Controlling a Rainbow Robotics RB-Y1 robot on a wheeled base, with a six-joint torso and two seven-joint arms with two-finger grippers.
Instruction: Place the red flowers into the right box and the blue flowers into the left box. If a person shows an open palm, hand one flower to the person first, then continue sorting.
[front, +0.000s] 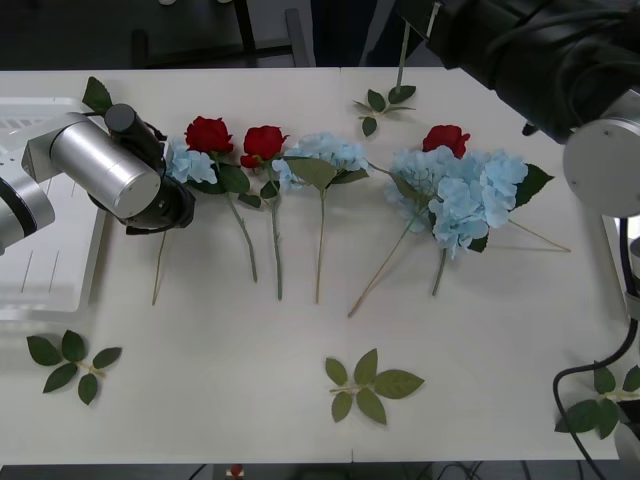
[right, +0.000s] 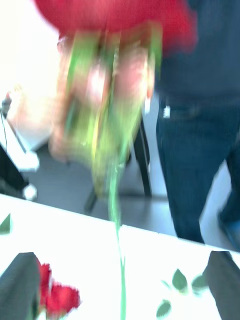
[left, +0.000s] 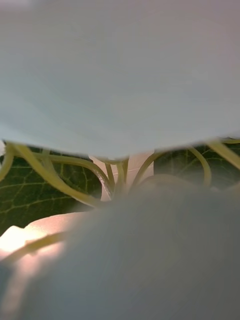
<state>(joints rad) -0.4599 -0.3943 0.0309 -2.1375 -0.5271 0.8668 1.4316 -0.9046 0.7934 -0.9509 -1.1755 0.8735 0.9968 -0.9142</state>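
Observation:
In the right wrist view a red flower hangs blurred ahead, and a person's hand grips it just under the head. Its stem runs down between the fingers of my open right gripper. Two red flowers lie left of centre and another behind the blue flowers. One more blue flower lies mid-table. My left gripper is pressed onto the leftmost blue flower, right beside the left box. Pale petals crowd the left wrist view. The right box's rim edges the table.
Loose green leaf sprigs lie at the front left, front centre, back centre and front right. The person in dark trousers stands beyond the table's far edge. My bulky right arm hangs over the back right corner.

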